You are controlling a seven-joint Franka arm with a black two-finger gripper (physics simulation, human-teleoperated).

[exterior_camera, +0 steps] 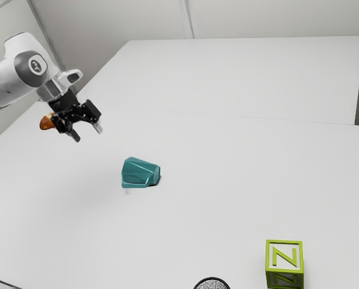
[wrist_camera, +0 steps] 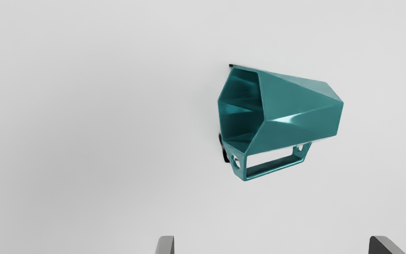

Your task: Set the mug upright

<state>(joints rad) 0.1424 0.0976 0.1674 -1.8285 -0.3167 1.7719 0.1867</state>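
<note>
The mug (exterior_camera: 140,173) lies on its side on the counter (exterior_camera: 197,150). Before it, toward the exterior view's right, sits the block (exterior_camera: 284,265); a partly seen object (exterior_camera: 212,285) lies just left of the block. A small item (exterior_camera: 46,123) is behind the mug, toward the exterior view's left.

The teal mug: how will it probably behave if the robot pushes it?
The teal mug lies on its side with flat facets, so it would probably slide more than roll. Its handle sticks out sideways and might catch or turn it. The glossy surface may be slippery.
</note>
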